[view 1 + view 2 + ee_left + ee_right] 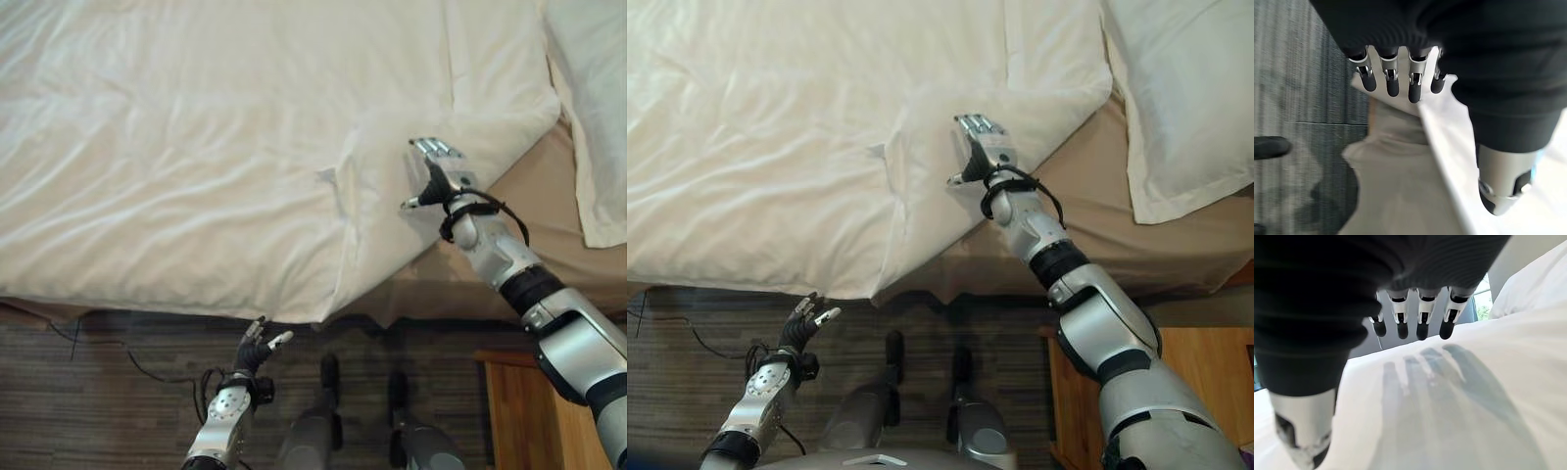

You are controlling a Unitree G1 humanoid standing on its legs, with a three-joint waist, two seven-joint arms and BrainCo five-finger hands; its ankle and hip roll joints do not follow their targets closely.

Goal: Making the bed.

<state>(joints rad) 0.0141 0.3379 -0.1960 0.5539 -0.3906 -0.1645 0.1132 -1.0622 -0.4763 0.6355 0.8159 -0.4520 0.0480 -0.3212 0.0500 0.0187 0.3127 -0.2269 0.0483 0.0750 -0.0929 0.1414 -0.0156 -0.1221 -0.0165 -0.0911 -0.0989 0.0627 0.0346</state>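
Just above the folded-back corner of the white duvet (pixel 245 166), the right hand (pixel 438 166) hovers with fingers straight and spread, the pillow (pixel 1176 98) off to its right. Lower, the left hand (pixel 257 350) hangs relaxed and empty over the carpet (pixel 98 392), below the duvet's edge.

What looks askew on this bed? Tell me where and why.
The white duvet lies crooked: its corner near the pillow is pulled back, baring the tan sheet, and a fold bunches by the near edge. The right hand hovers open over that corner; the left hand hangs open below the bed edge.
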